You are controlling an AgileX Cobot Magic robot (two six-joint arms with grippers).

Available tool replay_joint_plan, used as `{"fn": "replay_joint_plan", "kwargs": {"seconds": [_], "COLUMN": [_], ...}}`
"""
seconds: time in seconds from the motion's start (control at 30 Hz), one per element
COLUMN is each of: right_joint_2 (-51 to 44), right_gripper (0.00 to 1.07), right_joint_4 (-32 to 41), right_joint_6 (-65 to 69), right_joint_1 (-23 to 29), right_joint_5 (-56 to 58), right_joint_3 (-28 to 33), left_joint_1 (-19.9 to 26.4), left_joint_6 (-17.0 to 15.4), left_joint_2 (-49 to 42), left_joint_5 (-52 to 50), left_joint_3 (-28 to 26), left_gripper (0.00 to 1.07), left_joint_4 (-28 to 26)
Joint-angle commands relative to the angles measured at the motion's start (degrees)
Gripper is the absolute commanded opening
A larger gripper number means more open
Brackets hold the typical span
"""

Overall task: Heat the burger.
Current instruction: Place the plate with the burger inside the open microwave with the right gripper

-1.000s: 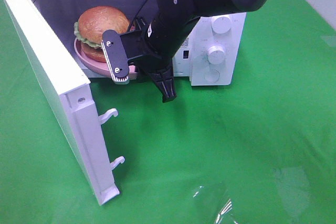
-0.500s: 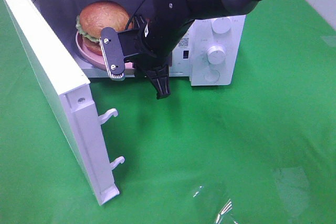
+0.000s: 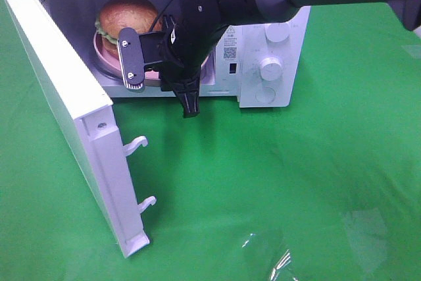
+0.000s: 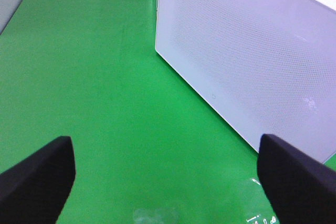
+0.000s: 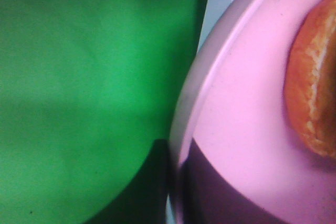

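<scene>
The burger (image 3: 125, 16) sits on the round pink plate (image 3: 100, 56) inside the white microwave (image 3: 289, 44), whose door (image 3: 59, 90) stands wide open to the left. My right gripper (image 3: 162, 99) is at the oven's mouth with its jaws closed on the plate's near rim. The right wrist view shows the plate (image 5: 236, 103) and the bun's edge (image 5: 315, 93) very close. My left gripper (image 4: 168, 182) is open and empty over the green cloth, out of the exterior high view.
The door's outer face (image 4: 247, 51) fills the upper right of the left wrist view. Two knobs (image 3: 271, 67) are on the microwave's right panel. Two latch hooks (image 3: 138, 143) stick out of the door's edge. A clear plastic scrap (image 3: 276, 258) lies on the green cloth (image 3: 296, 176) at the front.
My right gripper has moved further into the oven's mouth. The plate and burger have slid deeper inside with it. The left arm's motion is not shown.
</scene>
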Motion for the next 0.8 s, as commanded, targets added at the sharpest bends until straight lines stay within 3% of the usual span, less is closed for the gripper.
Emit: {"fn": "replay_joint_plan", "kwargs": {"seconds": [0.03, 0.57, 0.8], "right_joint_2": [0.3, 6.8, 6.9], "right_gripper": [0.0, 0.0, 0.0], "right_joint_4": [-0.9, -3.7, -3.7], "right_joint_6": [0.9, 6.5, 4.7], "right_joint_1": [-0.1, -0.1, -0.1], "right_joint_5": [-1.7, 2.8, 2.8], "right_joint_3": [-2.8, -14.6, -15.0], "left_joint_1": [0.1, 0.1, 0.1], "left_joint_6": [-0.1, -0.1, -0.1], "left_joint_2": [-0.8, -0.8, -0.8], "left_joint_5": [-0.5, -0.5, -0.5], "left_joint_3": [0.2, 0.2, 0.2], "left_gripper": [0.86, 0.86, 0.86], "left_joint_4": [-0.5, -0.5, -0.5]}}
